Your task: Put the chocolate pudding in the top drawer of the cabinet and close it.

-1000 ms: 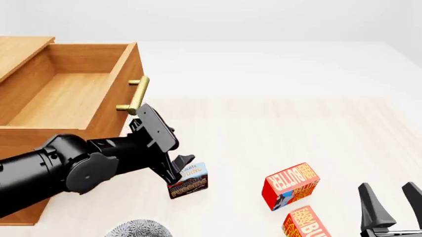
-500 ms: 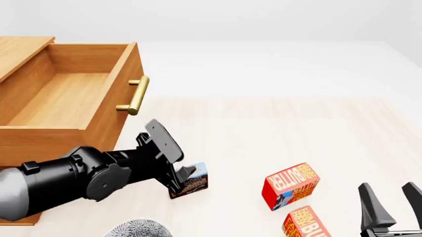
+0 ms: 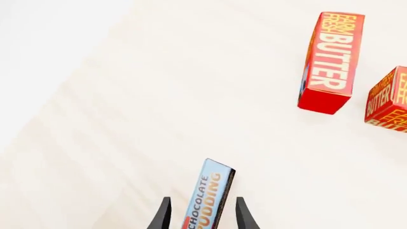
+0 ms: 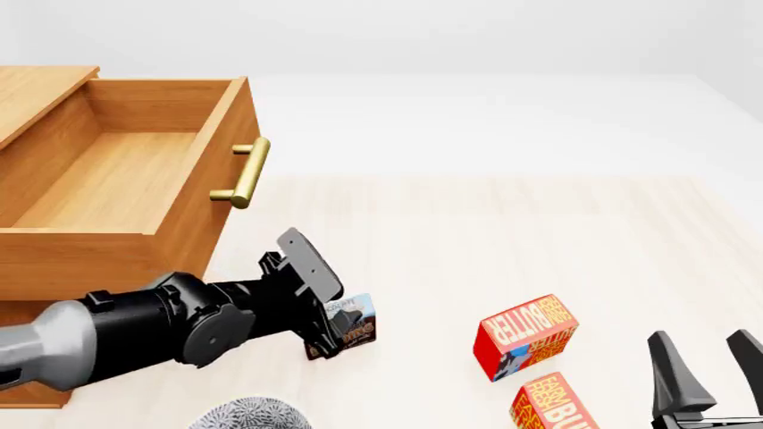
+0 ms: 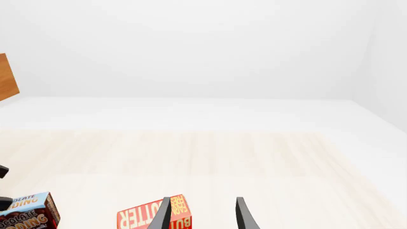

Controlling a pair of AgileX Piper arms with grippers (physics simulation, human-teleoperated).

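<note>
The chocolate pudding (image 4: 357, 329) stands on edge on the table, right of the cabinet (image 4: 36, 89). My left gripper (image 4: 335, 322) is low over it and open, one finger on each side of the box. In the left wrist view the pudding (image 3: 211, 193) rises between the fingers (image 3: 163, 217); one finger looks close against it, the other stands slightly apart. The top drawer (image 4: 213, 192) is pulled out, nothing inside, with its brass handle (image 4: 245, 172) facing right. My right gripper (image 4: 706, 357) waits open at the near right edge, holding nothing.
Two red-orange butter boxes (image 4: 526, 335) (image 4: 555, 407) lie right of the pudding, between the two grippers. A grey textured object (image 4: 253, 414) shows at the near edge below the left arm. The right wrist view shows one butter box (image 5: 156, 217) just ahead of the fingers.
My left arm has come down and forward from beside the drawer handle, and its fingers now straddle the pudding. The right arm has not moved.
</note>
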